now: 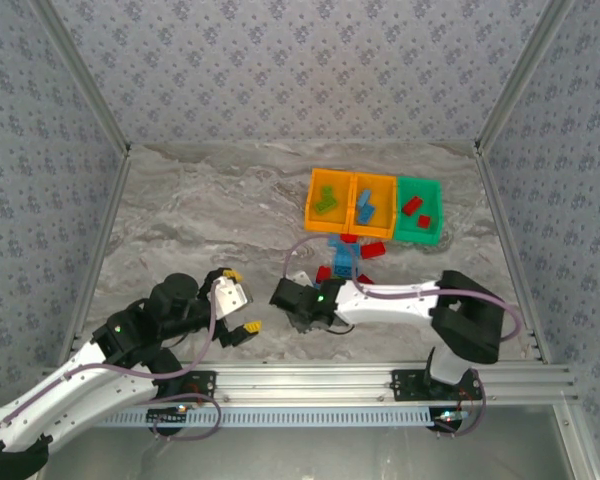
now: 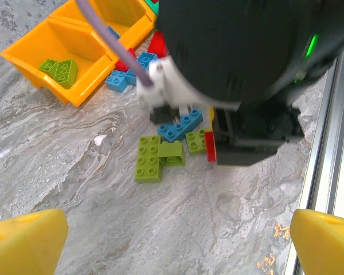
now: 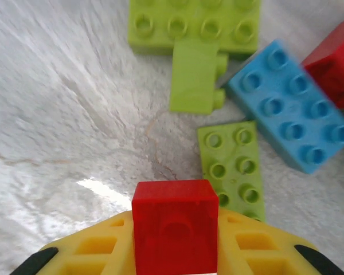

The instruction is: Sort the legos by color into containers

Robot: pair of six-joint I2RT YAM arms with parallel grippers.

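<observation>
My right gripper is shut on a small red lego, pinched between its yellow fingers just above the table. Below it lie three lime legos, a light blue one and another red one. In the top view that gripper is at the near end of the lego pile. Behind the pile the three containers stand in a row: an orange one with lime legos, an orange one with blue ones, a green one with red ones. My left gripper stands open and empty to the left.
The left wrist view looks across bare marble at the right arm's black body, the lime legos and the orange containers. An aluminium rail runs along the near edge. Patterned walls enclose the table.
</observation>
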